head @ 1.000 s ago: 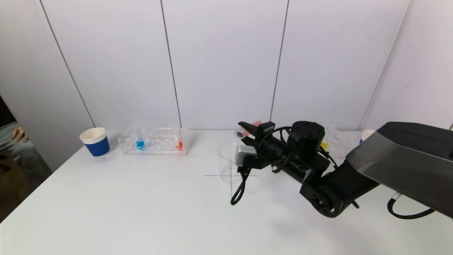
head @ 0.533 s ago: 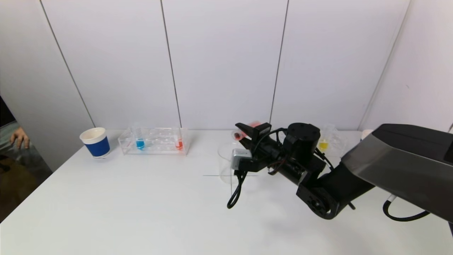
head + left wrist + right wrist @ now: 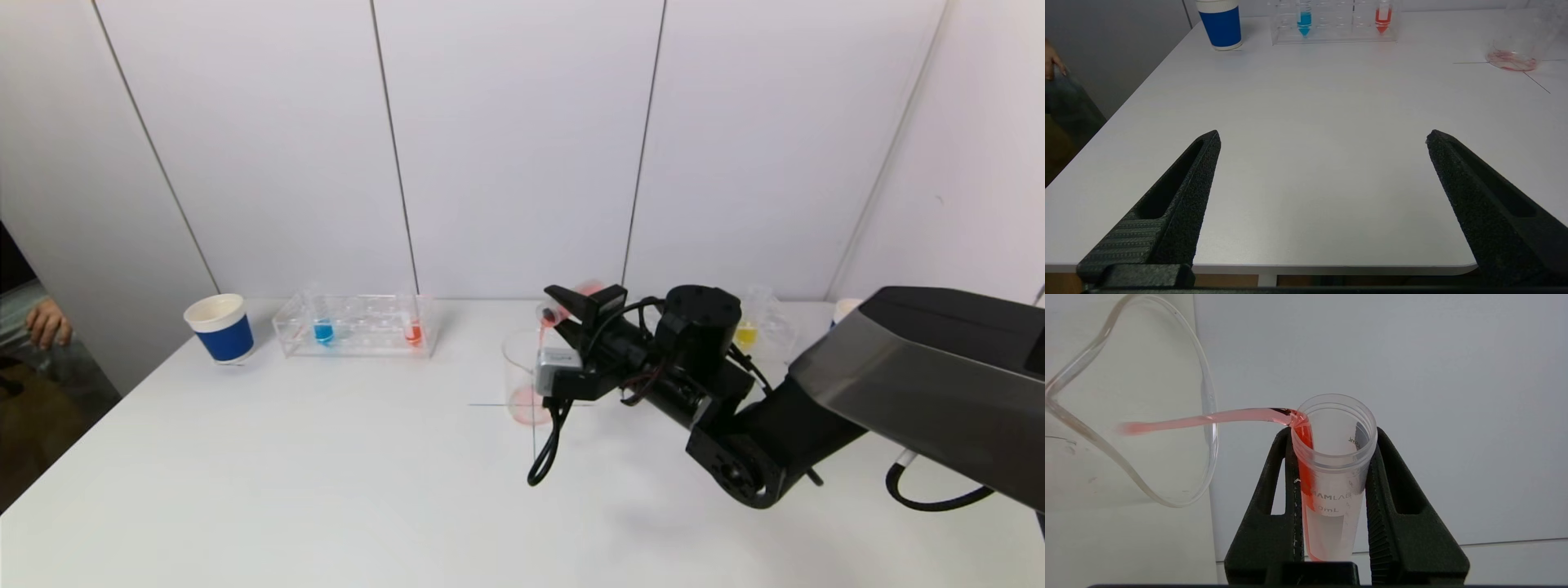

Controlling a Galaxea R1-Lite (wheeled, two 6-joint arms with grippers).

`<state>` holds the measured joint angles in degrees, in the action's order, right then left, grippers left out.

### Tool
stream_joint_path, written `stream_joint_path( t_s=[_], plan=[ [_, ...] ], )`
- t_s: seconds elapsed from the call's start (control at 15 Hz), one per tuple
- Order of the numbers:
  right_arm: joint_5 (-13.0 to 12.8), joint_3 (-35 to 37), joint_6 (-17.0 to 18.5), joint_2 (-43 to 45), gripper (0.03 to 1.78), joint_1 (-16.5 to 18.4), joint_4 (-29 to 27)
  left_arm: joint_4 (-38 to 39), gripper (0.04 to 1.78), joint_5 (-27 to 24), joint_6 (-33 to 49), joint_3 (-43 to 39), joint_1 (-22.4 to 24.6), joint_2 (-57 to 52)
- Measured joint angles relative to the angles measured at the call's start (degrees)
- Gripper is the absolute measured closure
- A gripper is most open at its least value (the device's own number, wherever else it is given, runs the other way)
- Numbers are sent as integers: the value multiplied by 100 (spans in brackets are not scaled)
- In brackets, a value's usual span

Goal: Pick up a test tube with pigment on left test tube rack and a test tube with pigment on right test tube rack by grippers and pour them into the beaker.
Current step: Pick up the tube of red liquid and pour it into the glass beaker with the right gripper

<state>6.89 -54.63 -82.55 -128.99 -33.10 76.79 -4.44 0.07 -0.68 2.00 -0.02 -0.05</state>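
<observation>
Clearly the right gripper (image 3: 1331, 465), at mid-frame, is clamped just below the rim of a light, slick, stiff plastic tube (image 3: 1331, 457) pouring red into the beaker (image 3: 522, 376); left gripper (image 3: 1323, 139) gapes empty.

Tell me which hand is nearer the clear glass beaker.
Right. The right hand tips a clear plastic test tube over the clear glass beaker; the open left hand hangs off the table's near edge.

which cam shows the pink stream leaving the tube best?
Right wrist view: the pink stream leaves the lip of the test tube clamped in the right gripper and arcs into the beaker. Head view shows only a thin short streak. Left wrist view shows just the pink puddle.
</observation>
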Motion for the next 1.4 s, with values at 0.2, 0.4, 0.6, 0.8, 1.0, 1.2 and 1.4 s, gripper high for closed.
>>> stream_joint_path(
  t_s=[0.2,0.4,0.6,0.8,1.0,1.2,1.4],
  plan=[
    [0,6,-18,11,132,22,5,-2,6,0,2,0,-2,0],
    [-2,13,-107,11,132,49,5,0,6,0,0,0,-2,0],
    [0,13,-189,13,132,55,-9,-2,6,0,-2,0,-2,0],
    [0,13,-267,13,132,60,-33,-2,6,0,0,-2,-2,0],
    [-6,13,-317,13,132,61,-44,-2,6,0,0,-2,-5,0],
    [-44,-15,-328,0,132,83,-52,0,6,-2,-2,-2,-5,0],
    [-63,-30,-433,-10,132,91,-59,-2,6,0,-2,-2,-5,0]
  ],
)
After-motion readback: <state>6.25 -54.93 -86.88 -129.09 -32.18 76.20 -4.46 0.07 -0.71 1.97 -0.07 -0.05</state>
